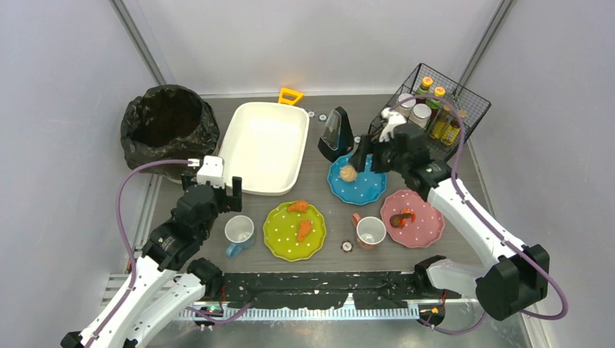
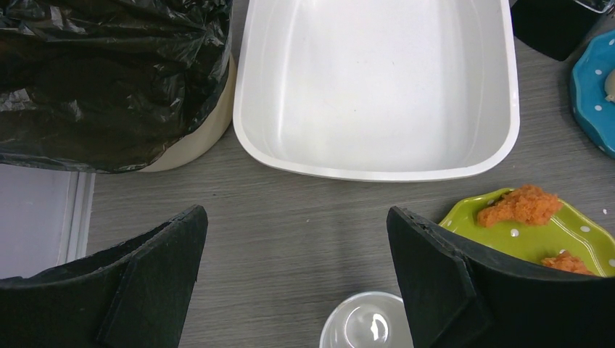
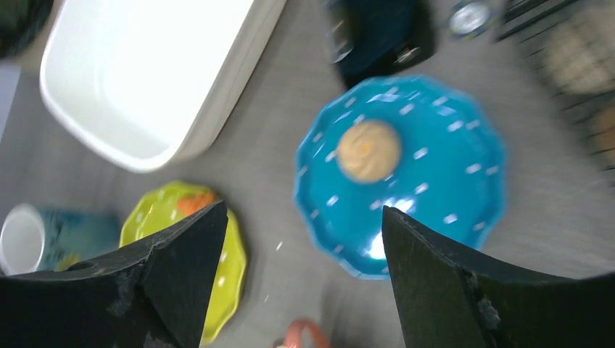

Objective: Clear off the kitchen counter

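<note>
Grey walls closed in the kitchen counter (image 1: 319, 185), a dark wood-grain top that filled the middle of the overhead view and carried everything else. Toward 11 o'clock on it sat a white tub (image 1: 265, 148), with an orange handle (image 1: 290, 96) just past its far rim, and at 10 o'clock a bin lined with a black bag (image 1: 168, 125) stood at the counter's edge. A black wedge-shaped object (image 1: 336, 134) stood at 12 o'clock, and a wire basket (image 1: 473, 109) of bottles filled the 1 o'clock corner. Near the centre lay a blue dotted plate (image 1: 366, 190) bearing a round beige lump of food (image 1: 348, 173); a pink plate (image 1: 428, 225) with a dark and red morsel (image 1: 401, 217) lay at 4 o'clock, and a green plate (image 1: 279, 235) with two orange pieces (image 1: 304, 230) lay at 6 o'clock. A blue mug (image 1: 238, 233) stood at 9 o'clock of the green plate and a pink mug (image 1: 370, 232) at 3 o'clock of it. The left gripper (image 2: 297, 283) hung with its fingers spread wide and nothing between them, above bare counter between the tub's near rim and the blue mug. The right gripper (image 3: 304, 283) was likewise spread and held nothing, poised over the 12 o'clock side of the blue plate; its wrist view was blurred.
</note>
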Tool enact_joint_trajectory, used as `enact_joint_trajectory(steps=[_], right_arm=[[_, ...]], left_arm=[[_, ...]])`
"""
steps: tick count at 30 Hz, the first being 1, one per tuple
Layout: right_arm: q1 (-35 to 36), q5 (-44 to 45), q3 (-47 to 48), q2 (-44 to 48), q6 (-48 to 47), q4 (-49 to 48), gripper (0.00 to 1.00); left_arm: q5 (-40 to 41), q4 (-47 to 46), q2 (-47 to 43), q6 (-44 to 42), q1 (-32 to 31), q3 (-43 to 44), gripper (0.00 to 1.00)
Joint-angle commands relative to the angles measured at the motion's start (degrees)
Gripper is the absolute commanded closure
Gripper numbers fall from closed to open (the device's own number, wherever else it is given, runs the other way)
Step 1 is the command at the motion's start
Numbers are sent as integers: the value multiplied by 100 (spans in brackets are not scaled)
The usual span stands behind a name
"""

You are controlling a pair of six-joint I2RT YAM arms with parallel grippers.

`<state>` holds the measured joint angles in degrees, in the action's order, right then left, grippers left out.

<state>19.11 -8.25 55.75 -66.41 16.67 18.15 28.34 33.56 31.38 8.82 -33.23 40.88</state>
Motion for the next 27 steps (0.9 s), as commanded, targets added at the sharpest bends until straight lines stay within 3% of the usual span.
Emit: enact_joint_trajectory(steps=[1, 6, 13, 27], right_arm=[[887, -278, 294, -50, 156, 900, 17], [1809, -212, 277, -518, 586, 1039, 23], [2475, -312, 194, -1392, 1037, 749, 33], [2738, -291, -146, -2502, 1375, 430, 47]], left_arm=[[23, -137, 9, 57, 26, 117, 4], [70, -126, -64, 58, 19, 98, 4], [160, -141, -195, 42, 22, 78, 4], [252, -145, -256, 23, 37, 76, 4]])
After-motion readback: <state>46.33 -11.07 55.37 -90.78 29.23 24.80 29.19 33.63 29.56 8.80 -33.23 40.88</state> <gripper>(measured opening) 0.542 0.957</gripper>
